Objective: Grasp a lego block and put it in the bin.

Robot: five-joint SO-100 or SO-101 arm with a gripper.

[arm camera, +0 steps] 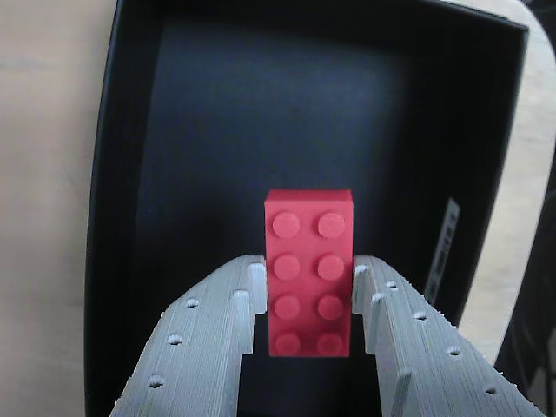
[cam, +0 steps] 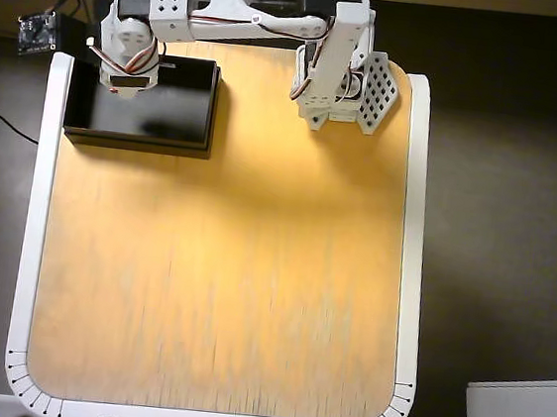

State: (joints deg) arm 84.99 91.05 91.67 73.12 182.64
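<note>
In the wrist view the red lego block (arm camera: 308,271), studs facing the camera, sits between my two grey ribbed fingers. My gripper (arm camera: 308,265) is shut on its long sides and holds it over the dark floor of the black bin (arm camera: 226,122). In the overhead view the gripper (cam: 122,85) hangs over the left part of the bin (cam: 179,108), which stands at the table's back left corner. The block is hidden under the wrist there.
The arm's base (cam: 342,76) stands at the back right of the wooden table (cam: 223,262), which has a white rim. A small black circuit board (cam: 38,34) lies off the table's back left corner. A white label (arm camera: 445,243) is on the bin's right wall.
</note>
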